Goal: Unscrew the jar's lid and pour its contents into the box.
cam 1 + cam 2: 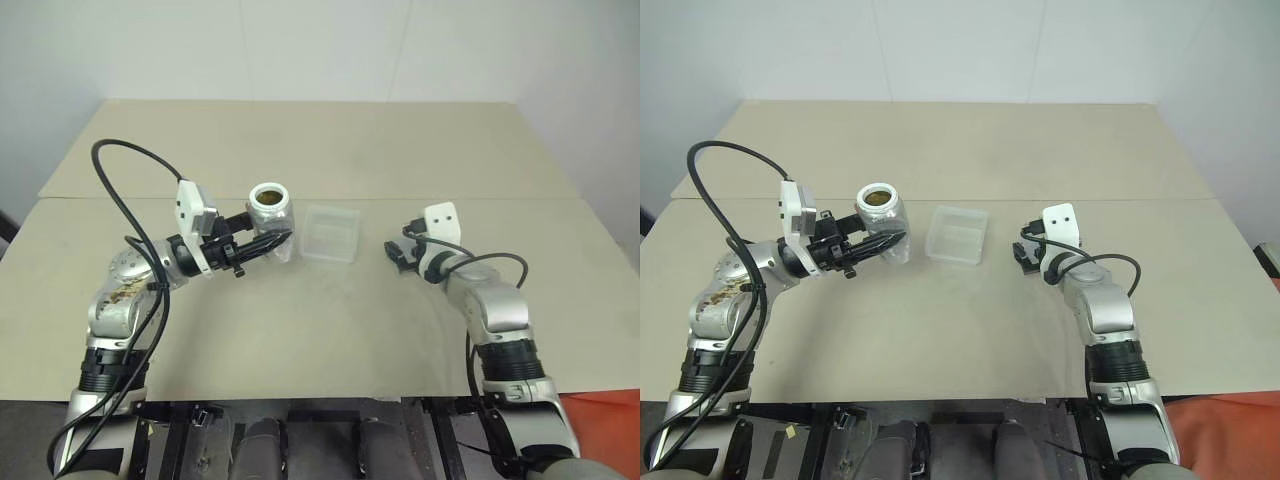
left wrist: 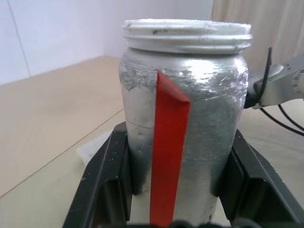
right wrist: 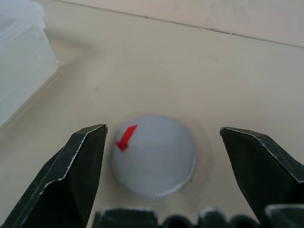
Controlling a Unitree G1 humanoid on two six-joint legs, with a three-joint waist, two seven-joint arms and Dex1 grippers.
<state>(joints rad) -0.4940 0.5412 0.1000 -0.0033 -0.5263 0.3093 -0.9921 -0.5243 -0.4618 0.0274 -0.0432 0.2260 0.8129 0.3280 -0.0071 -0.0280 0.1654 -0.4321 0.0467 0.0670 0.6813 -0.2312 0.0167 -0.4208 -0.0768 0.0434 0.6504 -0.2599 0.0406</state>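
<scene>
Jar [image 1: 270,207], uncapped, looks light, stiff, slippery; my left gripper [image 1: 268,243] clamps its body midway; right gripper [image 3: 159,156] gapes empty over the lid [image 3: 153,154]; box [image 1: 331,232] nearby.

Even, soft indoor light; right wrist view slightly blurred.

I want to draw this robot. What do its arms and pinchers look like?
Both arms are shiny silver metal with black ribbed bands near the bottom. A white camera block sits on each wrist, and a thin black cable loops along each arm. The left gripper and right gripper each have two chunky black fingers with slanted tips.
</scene>
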